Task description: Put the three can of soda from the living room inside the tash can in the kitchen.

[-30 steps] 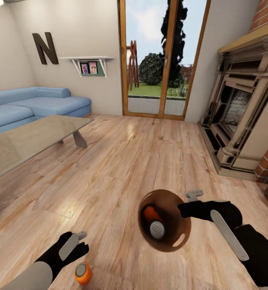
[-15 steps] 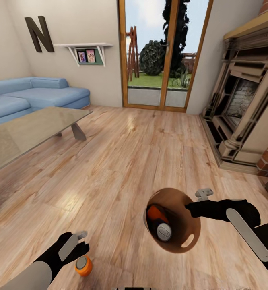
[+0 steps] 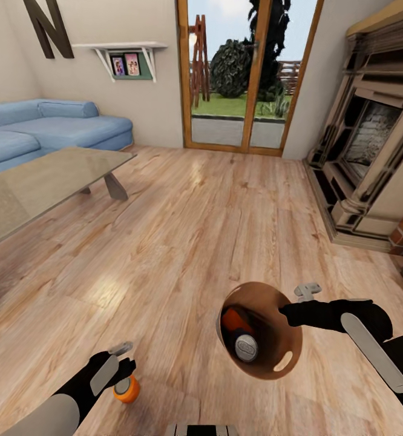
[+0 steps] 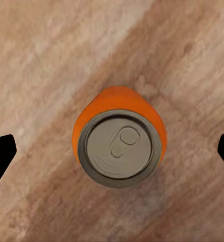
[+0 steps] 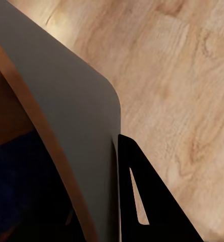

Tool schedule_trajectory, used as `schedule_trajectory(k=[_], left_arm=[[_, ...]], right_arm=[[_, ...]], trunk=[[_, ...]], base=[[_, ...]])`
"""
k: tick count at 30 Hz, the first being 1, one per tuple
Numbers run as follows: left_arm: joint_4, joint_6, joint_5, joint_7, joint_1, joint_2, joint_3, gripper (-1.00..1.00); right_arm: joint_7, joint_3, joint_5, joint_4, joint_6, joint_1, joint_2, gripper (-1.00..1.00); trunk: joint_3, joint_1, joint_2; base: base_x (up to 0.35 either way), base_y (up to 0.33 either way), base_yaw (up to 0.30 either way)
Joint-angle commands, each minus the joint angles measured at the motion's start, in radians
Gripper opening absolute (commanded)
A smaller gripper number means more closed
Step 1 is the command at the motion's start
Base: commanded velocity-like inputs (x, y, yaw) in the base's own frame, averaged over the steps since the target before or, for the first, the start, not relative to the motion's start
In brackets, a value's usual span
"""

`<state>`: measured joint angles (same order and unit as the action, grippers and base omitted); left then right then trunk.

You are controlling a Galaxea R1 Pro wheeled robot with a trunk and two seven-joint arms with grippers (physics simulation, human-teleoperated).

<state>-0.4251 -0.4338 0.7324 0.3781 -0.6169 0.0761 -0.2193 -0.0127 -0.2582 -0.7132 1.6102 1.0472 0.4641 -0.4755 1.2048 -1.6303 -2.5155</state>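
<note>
My right gripper (image 3: 293,303) is shut on the rim of the trash can (image 3: 268,284), which hangs tilted over the wood floor with its brown inside facing the head camera. Inside it lie an orange soda can (image 3: 232,319) and a dark one with a silver top (image 3: 246,347). In the right wrist view a black finger (image 5: 147,201) presses the grey outer wall (image 5: 76,116). A second orange can (image 3: 127,390) stands upright on the floor. My left gripper (image 3: 120,366) hovers open right above it, and the can (image 4: 119,146) sits centred between the fingertips (image 4: 1,156).
A grey low table (image 3: 38,188) stands to the left with the blue sofa (image 3: 62,124) behind it. The fireplace (image 3: 371,151) lines the right wall, and the glass door (image 3: 244,72) is straight ahead. Open wood floor (image 3: 189,230) lies between them.
The head view has shifted, so the room sits differently in the picture. My left gripper has come over the orange can on the floor. The right gripper still holds the bin.
</note>
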Motion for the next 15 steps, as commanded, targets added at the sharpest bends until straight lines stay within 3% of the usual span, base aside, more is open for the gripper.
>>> schedule_trajectory(k=[1, 10, 15], left_arm=[[0.000, 0.001, 0.000, -0.001, 0.000, 0.000, 0.000, 1.00], [0.002, 0.017, -0.002, -0.007, -0.016, 0.004, 0.001, 1.00], [0.002, 0.045, -0.002, -0.017, -0.027, 0.007, 0.001, 1.00]], right_arm=[[-0.004, 0.000, -0.029, 0.001, 0.000, 0.001, 0.000, -1.00], [-0.004, 0.001, -0.029, 0.001, 0.000, 0.001, -0.001, -1.00], [-0.005, -0.001, -0.030, 0.001, 0.000, 0.001, -0.017, -1.00]], trunk=[[0.004, 0.000, 0.000], [0.039, -0.004, -0.002], [0.058, -0.007, -0.004]], base=[[0.000, 0.000, 0.000], [0.000, 0.000, 0.000], [0.000, 0.000, 0.000]])
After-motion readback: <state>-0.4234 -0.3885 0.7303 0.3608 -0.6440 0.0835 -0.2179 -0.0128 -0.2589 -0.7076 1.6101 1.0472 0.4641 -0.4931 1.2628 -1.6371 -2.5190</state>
